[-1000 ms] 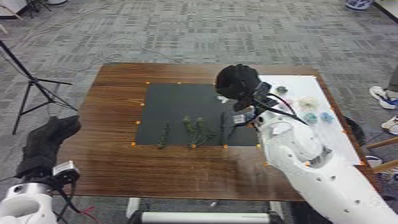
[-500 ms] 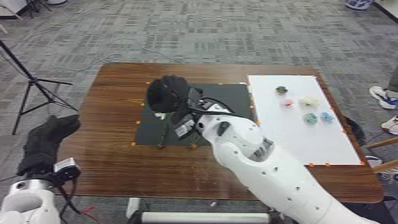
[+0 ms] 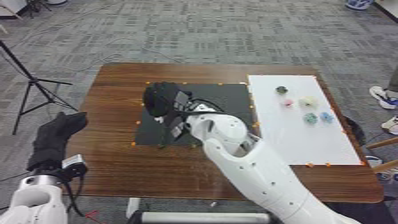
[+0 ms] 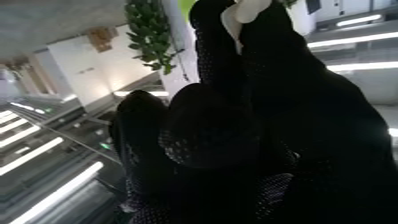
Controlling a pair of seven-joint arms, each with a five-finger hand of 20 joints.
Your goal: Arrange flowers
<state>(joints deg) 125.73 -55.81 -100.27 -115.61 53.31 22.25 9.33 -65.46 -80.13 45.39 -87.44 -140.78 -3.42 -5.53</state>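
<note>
Status: arrangement looks early to mid. Landmark is the black rectangular mat (image 3: 234, 94) on the brown wooden desk (image 3: 107, 112).

Right hand (image 3: 158, 98), black fabric glove, is over the mat's left half. Fingers and thumb pinch a small smooth white piece (image 4: 250, 9), probably a petal or bloom; exact type can't be told. Its final spot isn't confirmed, so count it as in progress.

Left hand (image 3: 59, 134), same glove, is off the desk, left of the mat and nearer the robot. Fingers relaxed and extended, holding nothing, looks parked.

Stock: white rectangular sheet (image 3: 313, 146) right of the mat carries five small blooms: dark green round (image 3: 282, 90), pink (image 3: 287, 103), cream fluffy (image 3: 308, 101), teal (image 3: 310, 118), light blue (image 3: 327, 117). None of those five is on the mat, so presumably all are open items.

Done so far: a thin green stem end (image 3: 163, 145) shows at the mat's near edge, so some greenery seems laid out. Hand and forearm cover much of the mat; can't confirm what else is placed.

Left to do, likely: set the white piece down by the greenery, then bring the five over.
</note>
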